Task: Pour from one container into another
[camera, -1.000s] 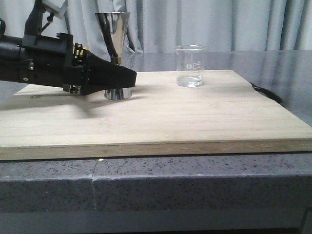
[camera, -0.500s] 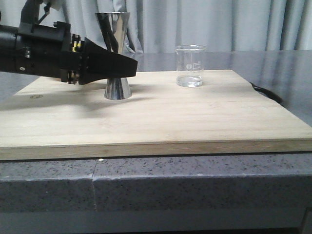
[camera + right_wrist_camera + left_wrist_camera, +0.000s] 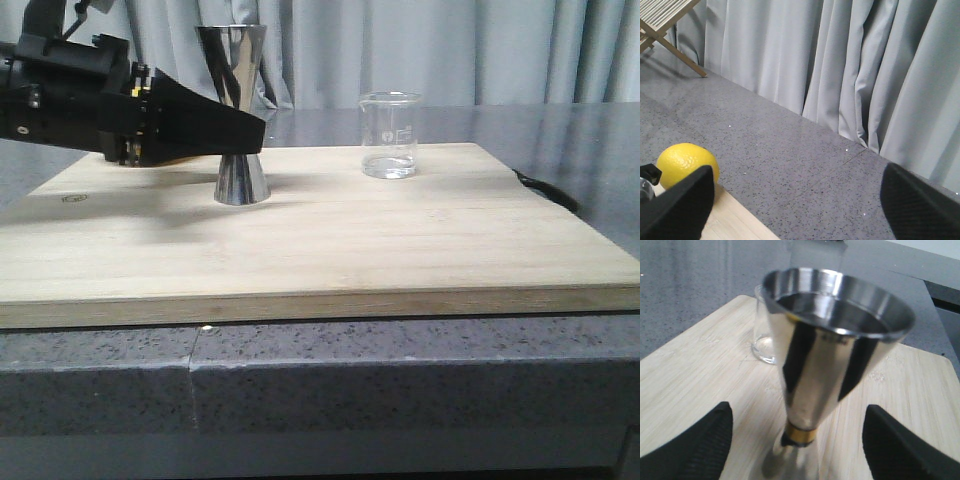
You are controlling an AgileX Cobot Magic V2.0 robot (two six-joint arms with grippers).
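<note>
I see the glass beaker (image 3: 389,135) upright on the bamboo board (image 3: 330,235), toward its 1 o'clock part, holding a shallow layer of clear liquid at the bottom. The steel double jigger (image 3: 238,114) stands upright at the board's 11 o'clock part, well apart from the beaker. In the left wrist view the jigger (image 3: 827,352) shows its upper cone with a gold band at the waist; I cannot tell whether that cone holds anything. The beaker (image 3: 765,330) appears partly hidden behind it there.

My left hand (image 3: 250,132) is released, its two fingers (image 3: 695,447) spread on either side of the jigger's waist without touching it. Compared with a second ago, this hand has risen from the level of the lower cone to the waist and pulled slightly toward 9 o'clock; the jigger and beaker have not moved.

My right hand (image 3: 790,210) is out of the front view; its wrist view shows fingers spread wide, grasping nothing, with a lemon (image 3: 686,162) beside a board edge, grey desk (image 3: 790,150) and curtains (image 3: 840,65) beyond.
</note>
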